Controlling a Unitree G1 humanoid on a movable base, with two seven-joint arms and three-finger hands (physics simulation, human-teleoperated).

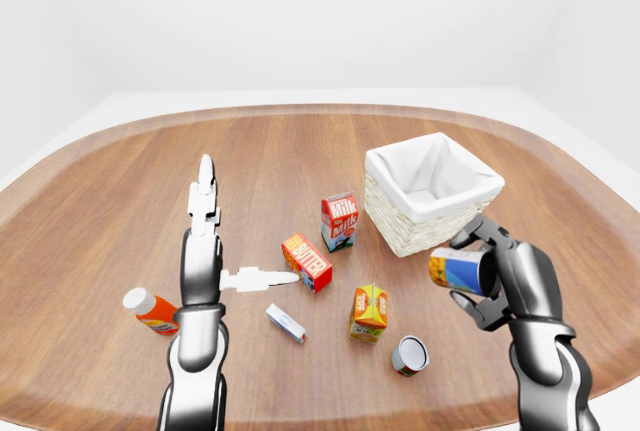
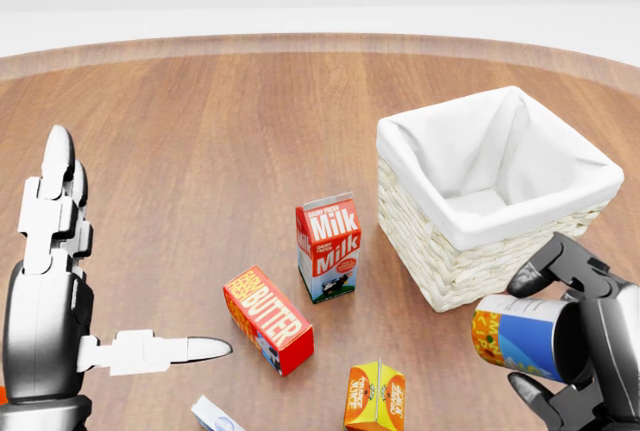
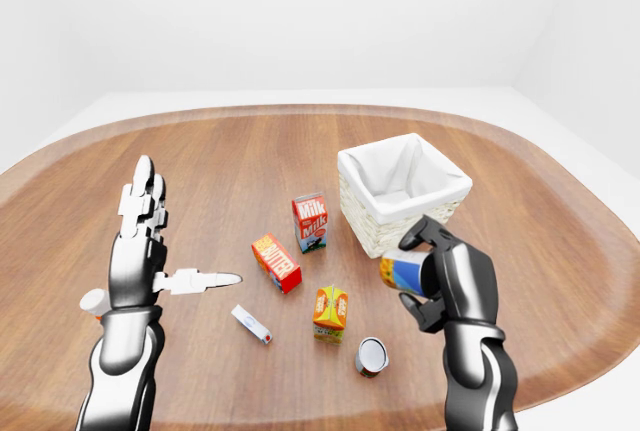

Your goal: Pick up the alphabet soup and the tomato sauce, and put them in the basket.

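My right hand (image 2: pixel 530 339) is shut on the alphabet soup can (image 2: pixel 515 337), which has a blue and orange label and is held on its side in the air. It hangs just below and right of the white-lined wicker basket (image 2: pixel 455 273), outside its rim. A second can, the tomato sauce (image 1: pixel 410 354), rests on the table below the soup, its grey end showing. My left hand (image 2: pixel 140 251) is raised at the left of the head view, open, with fingers up and thumb pointing right; it holds nothing.
On the round wooden table stand a milk carton (image 2: pixel 328 246), a butter box (image 2: pixel 268 318) and an orange juice carton (image 2: pixel 375 396). A small white box (image 1: pixel 286 323) lies near the butter. A bottle with an orange label (image 1: pixel 150 311) lies behind my left forearm.
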